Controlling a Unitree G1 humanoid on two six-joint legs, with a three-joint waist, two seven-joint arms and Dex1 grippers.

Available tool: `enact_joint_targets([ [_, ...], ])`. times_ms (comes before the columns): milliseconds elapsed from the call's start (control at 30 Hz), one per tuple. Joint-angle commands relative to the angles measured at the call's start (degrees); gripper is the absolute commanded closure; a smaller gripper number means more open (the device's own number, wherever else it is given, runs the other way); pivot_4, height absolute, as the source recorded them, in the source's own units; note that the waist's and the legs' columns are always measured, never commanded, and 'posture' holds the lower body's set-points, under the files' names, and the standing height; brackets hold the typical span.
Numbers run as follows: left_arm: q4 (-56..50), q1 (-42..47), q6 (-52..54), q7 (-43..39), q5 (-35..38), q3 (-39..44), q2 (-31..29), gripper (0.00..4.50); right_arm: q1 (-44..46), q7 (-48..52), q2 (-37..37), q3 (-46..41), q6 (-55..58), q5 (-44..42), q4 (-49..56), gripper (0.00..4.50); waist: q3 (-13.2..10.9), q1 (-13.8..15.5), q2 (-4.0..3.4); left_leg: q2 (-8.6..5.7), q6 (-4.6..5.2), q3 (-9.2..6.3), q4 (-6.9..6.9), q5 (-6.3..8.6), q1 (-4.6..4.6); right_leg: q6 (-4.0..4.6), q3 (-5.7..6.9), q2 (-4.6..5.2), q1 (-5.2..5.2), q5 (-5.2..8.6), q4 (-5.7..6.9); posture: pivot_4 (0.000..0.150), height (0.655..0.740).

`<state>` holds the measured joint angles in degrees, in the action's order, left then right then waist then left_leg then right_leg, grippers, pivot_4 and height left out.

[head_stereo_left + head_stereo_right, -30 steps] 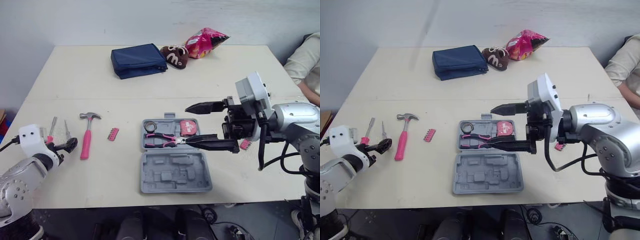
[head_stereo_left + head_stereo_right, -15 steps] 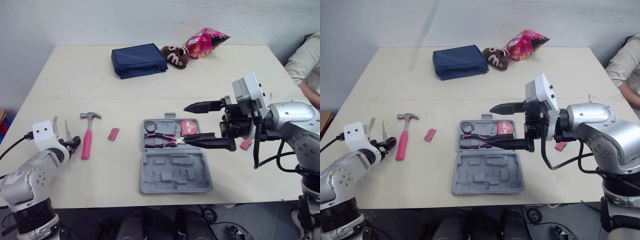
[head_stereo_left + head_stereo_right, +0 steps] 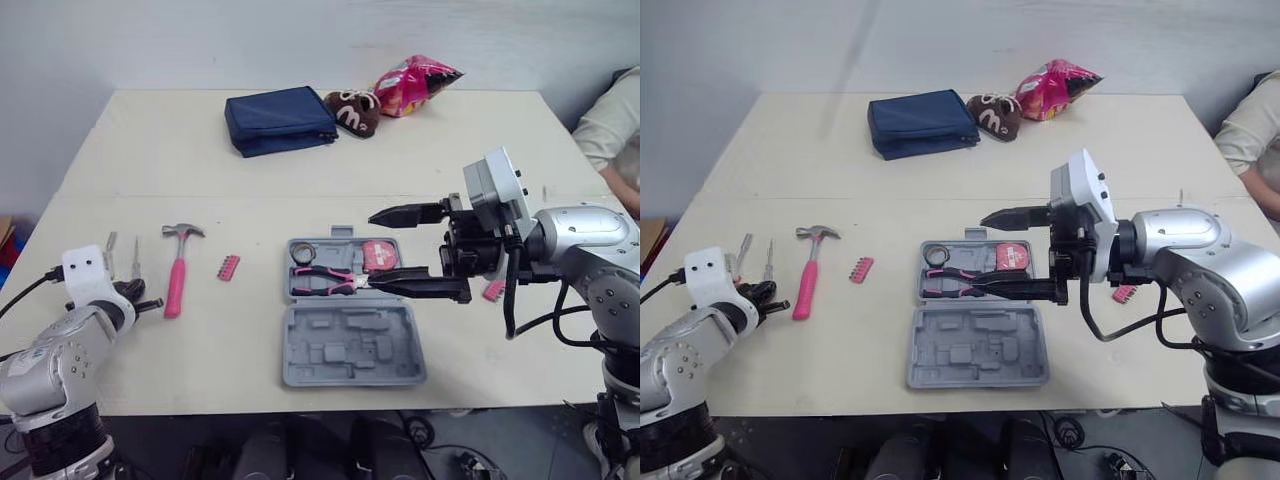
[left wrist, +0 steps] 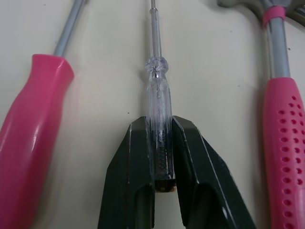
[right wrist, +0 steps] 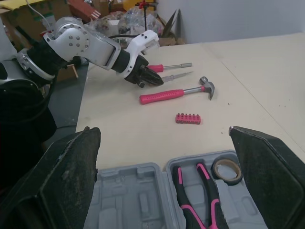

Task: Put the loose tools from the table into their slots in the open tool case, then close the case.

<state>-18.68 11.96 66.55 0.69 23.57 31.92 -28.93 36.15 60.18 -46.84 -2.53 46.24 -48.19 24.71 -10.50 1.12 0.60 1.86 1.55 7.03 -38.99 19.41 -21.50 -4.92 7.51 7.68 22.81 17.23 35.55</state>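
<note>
Left wrist view: the left gripper [image 4: 158, 128] has its two black fingers clenched on the butt end of the clear-handled screwdriver [image 4: 157, 90], which lies flat on the table [image 3: 150, 150] with its shaft pointing away from the gripper. A pink-handled screwdriver [image 4: 33, 129] lies just beside it on the robot's left and the pink-handled hammer [image 4: 285, 133] just beside it on the right, neither touching it. All three tools lie near the table's left edge, well apart from the open grey tool case [image 3: 350, 345] in the middle. A pink bit holder [image 3: 227, 267] sits between the hammer and the case. The right gripper [image 3: 372, 249] hangs over the case's far half with its fingers spread wide, holding nothing, above the pink pliers [image 3: 325, 282] and the tape measure [image 3: 378, 255] seated in their slots.
</note>
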Motion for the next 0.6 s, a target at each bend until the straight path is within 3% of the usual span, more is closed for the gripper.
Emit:
enact_joint_targets([
  [33,-7.49,0.40,-8.06,-11.50,-0.11,-7.34,-9.80,4.48,-0.81,0.44,-2.06,-1.50,-0.34,-0.13,2.44,0.00,-0.12,0.07,0.21,0.01,-0.04,0.00,0.00,-0.02,-0.04,0.02,0.00,0.00,0.10,0.01,0.00,0.150,0.7400],
  [300,-10.48,10.04,-12.23,-38.17,5.09,-30.90,-22.36,4.48,-9.61,0.78,-9.08,-2.41,0.38,1.77,6.87,0.00,-0.19,0.17,0.15,-0.14,0.07,0.05,0.03,0.06,-0.22,0.02,-0.03,0.21,0.21,0.01,-0.10,0.150,0.7400],
  [433,-8.20,18.44,-12.48,-45.40,5.51,-39.79,-21.05,4.48,-18.36,1.00,-14.40,-3.87,0.23,3.21,12.60,0.00,-0.19,0.38,0.15,-0.03,0.00,0.04,0.00,-0.11,-0.72,0.01,0.07,-0.13,0.65,0.01,0.02,0.150,0.7400],
  [600,-4.93,24.83,-15.16,-52.34,2.87,-48.14,-19.62,4.48,-25.14,-2.26,-16.43,-5.66,-0.92,7.31,15.18,0.00,-0.21,0.18,0.18,-0.04,0.09,0.23,-0.07,-0.20,-0.67,-0.04,0.07,-0.51,0.69,-0.02,0.09,0.150,0.7400],
])
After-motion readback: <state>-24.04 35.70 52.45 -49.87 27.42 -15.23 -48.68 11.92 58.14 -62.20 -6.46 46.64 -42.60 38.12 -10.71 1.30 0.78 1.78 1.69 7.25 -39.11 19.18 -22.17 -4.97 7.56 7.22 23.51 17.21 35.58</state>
